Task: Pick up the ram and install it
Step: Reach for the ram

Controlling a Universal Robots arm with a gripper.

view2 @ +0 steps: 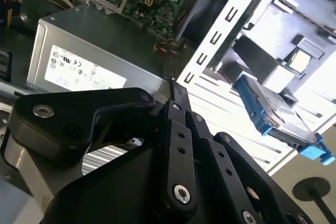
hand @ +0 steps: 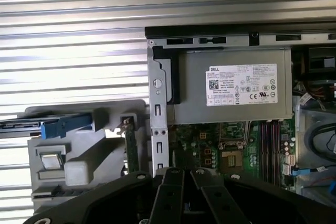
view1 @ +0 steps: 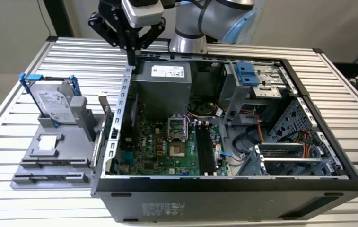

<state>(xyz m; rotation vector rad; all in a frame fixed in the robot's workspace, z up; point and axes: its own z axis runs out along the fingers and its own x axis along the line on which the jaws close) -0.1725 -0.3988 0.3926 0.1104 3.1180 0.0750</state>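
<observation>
A slatted metal table [view1: 27, 66] carries an open computer case [view1: 229, 184] and, on the exterior view's left of it, a grey holder [view1: 71, 137] for loose parts. The single gripper [view1: 131, 60] hangs above the case's back corner, over the top of the side wall nearest the holder. Its two black fingers [hand: 173, 187] are pressed together with nothing between them.

The ram [view1: 108, 123] has not been picked up. It stands on its long edge in a groove along the holder's edge nearest the case, just beside the case's side wall but outside it. In the first wrist view it appears edge-on as a thin green strip [hand: 131, 148], with the slotted metal wall [hand: 158, 129] right next to it.

The stick's long axis runs parallel to that wall, from the back of the table toward its front edge. From the gripper, the ram lies lower down, toward the table's front edge and slightly toward the exterior view's left. As I judge it, the fingertips sit beyond the ram's far end, not over its middle, and close to its line.

A hard drive [view1: 56, 101] in a blue bracket stands upright farther out on the holder, well clear of the ram. Inside the case, the long black memory slots [view1: 206, 149] lie empty on the green board, running the same way as the ram and well apart from it. The silver power supply [view1: 163, 87] sits at the case's back edge.
</observation>
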